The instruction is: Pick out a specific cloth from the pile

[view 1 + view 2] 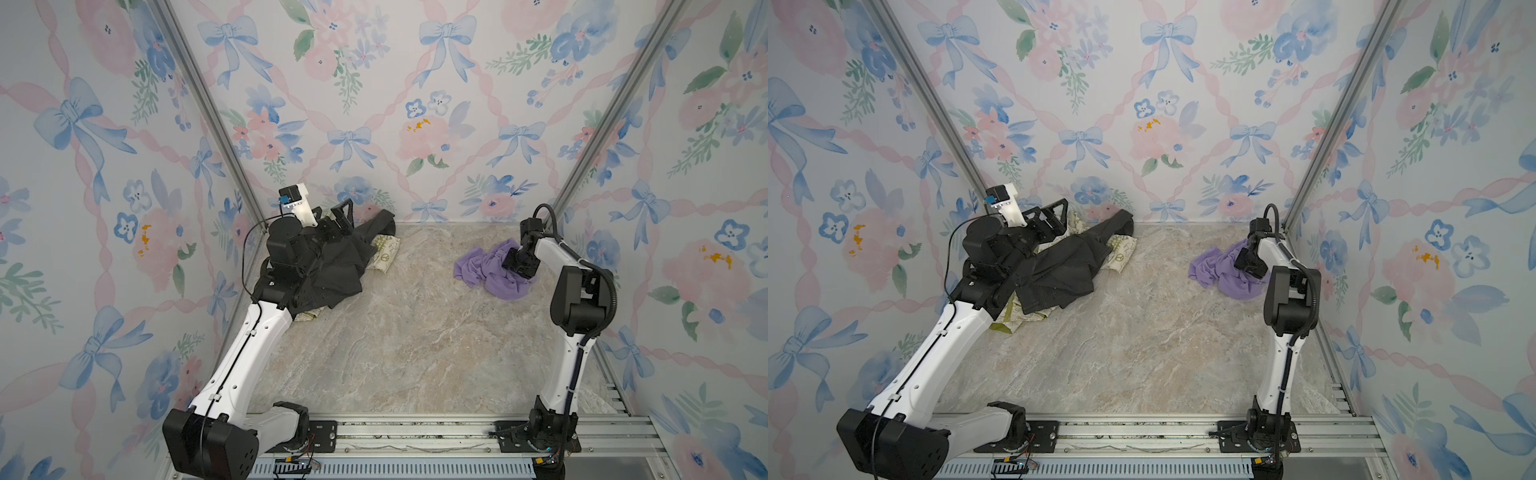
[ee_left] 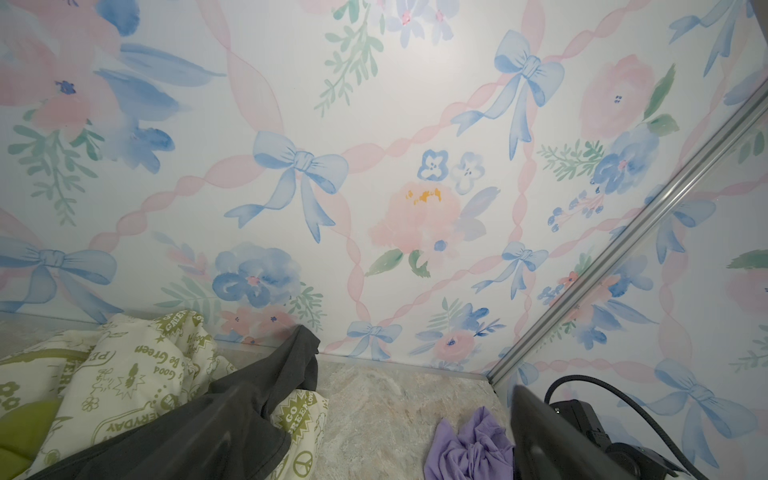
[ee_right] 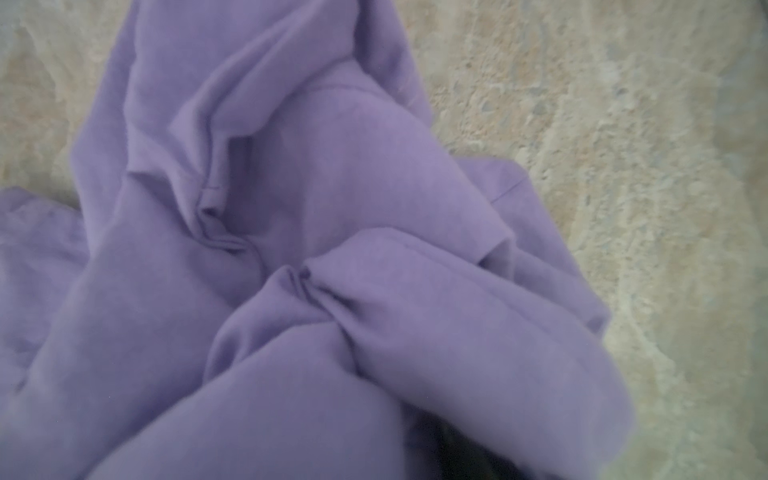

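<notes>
The lavender cloth (image 1: 486, 270) (image 1: 1219, 272) lies crumpled on the marble table at the right, well apart from the pile. My right gripper (image 1: 517, 264) (image 1: 1250, 264) presses down into its right side. In the right wrist view folds of the cloth (image 3: 332, 208) fill the picture and hide the jaws. The pile sits at the back left: a dark grey garment (image 1: 340, 266) (image 2: 199, 432) draped over a cream cloth with green print (image 1: 384, 253) (image 2: 124, 374). My left gripper (image 1: 336, 216) (image 2: 374, 390) hovers over the pile's far end, open and empty.
Floral wallpapered walls close in the back and both sides, with aluminium posts (image 1: 208, 104) in the corners. A metal rail (image 1: 415, 432) carrying both arm bases runs along the front. Bare marble table top (image 1: 415, 332) spreads between the pile and the lavender cloth.
</notes>
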`<state>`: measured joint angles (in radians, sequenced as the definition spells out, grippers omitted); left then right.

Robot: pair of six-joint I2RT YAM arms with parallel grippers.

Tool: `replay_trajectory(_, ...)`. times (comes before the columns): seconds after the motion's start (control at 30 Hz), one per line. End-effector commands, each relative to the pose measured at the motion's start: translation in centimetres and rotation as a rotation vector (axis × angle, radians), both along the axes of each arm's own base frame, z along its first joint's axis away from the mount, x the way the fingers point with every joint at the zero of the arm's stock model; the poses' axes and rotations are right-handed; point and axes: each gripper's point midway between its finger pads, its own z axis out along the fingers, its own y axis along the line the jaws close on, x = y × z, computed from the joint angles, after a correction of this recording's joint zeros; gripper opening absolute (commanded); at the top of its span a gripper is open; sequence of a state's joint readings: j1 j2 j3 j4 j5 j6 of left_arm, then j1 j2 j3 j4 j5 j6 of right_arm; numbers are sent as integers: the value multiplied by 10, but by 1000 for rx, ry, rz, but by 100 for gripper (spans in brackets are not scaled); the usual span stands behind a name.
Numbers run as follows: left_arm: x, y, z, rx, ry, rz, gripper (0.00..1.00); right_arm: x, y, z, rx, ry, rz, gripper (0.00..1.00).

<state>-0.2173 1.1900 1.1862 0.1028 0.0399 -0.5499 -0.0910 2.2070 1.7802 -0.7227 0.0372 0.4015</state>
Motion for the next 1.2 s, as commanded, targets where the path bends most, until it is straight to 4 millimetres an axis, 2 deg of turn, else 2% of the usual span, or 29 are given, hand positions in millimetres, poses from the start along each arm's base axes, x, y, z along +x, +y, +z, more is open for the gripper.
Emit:
replay_trajectory(0.0,-1,14,-9,8,29,55,98,-20,8,10,46,64,18,66)
replay_trajectory(0.13,0,22,-17,7,50,96,98,-21,3,57,11,-36,16,74)
replay_trajectory(0.23,0,28,-22,6,59,123,98,-27,-4,105,-43,-137,-3,80)
replay_trajectory(0.33,1,34,-28,7,71,157,98,-40,-12,152,-102,-241,-29,93)
replay_trajectory(0.4,1,39,-32,13,79,185,98,-53,-17,180,-137,-303,-51,97)
replay_trajectory(0.53,1,53,-49,51,107,267,98,-76,-19,231,-185,-491,-64,100)
replay_trajectory(0.67,0,74,-85,152,163,372,98,-98,-10,270,-282,-764,3,97)
replay_trajectory(0.73,-2,80,-100,215,163,403,98,-110,-5,272,-352,-838,49,97)
replay_trajectory(0.83,-10,84,-118,285,81,412,98,-126,-3,254,-395,-865,74,97)
replay_trajectory(0.87,-15,85,-125,290,53,421,98,-130,-3,242,-397,-857,82,97)
replay_trajectory(0.9,-22,91,-143,296,53,449,98,-134,-1,231,-401,-848,94,97)
replay_trajectory(0.97,-30,102,-162,317,54,500,98,-138,3,209,-408,-835,124,97)
replay_trajectory(1.17,-45,118,-219,417,96,556,98,-144,29,152,-476,-864,287,97)
